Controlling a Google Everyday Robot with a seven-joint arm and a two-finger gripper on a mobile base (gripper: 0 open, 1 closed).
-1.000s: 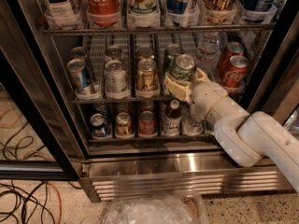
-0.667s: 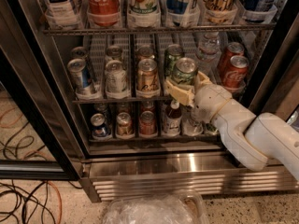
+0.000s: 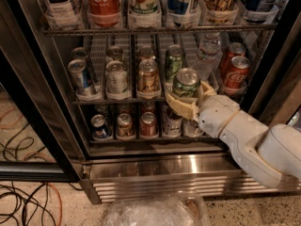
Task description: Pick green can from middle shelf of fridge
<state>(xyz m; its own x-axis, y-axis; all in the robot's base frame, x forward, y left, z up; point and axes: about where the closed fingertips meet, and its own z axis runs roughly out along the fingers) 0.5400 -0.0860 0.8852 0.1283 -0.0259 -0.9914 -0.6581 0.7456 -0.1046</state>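
Observation:
My gripper (image 3: 190,98) is shut on the green can (image 3: 186,82), with a cream finger on each side of it. It holds the can upright at the front edge of the middle shelf (image 3: 94,101), in the lane fourth from the left. A second green can (image 3: 174,60) stands further back in the same lane. My white arm (image 3: 249,140) reaches in from the lower right. The fridge (image 3: 164,166) stands open, with its steel base and grille below.
On the middle shelf are a gold-orange can (image 3: 148,76), silver and blue cans (image 3: 81,77), a small clear bottle (image 3: 207,55) and red Coca-Cola cans (image 3: 236,72). Drink cans (image 3: 104,1) fill the rack above. Cables (image 3: 23,206) and a clear plastic bag (image 3: 155,212) lie on the floor.
The gripper and the green can have moved slightly outward toward the shelf's front edge. The arm has drawn back a little.

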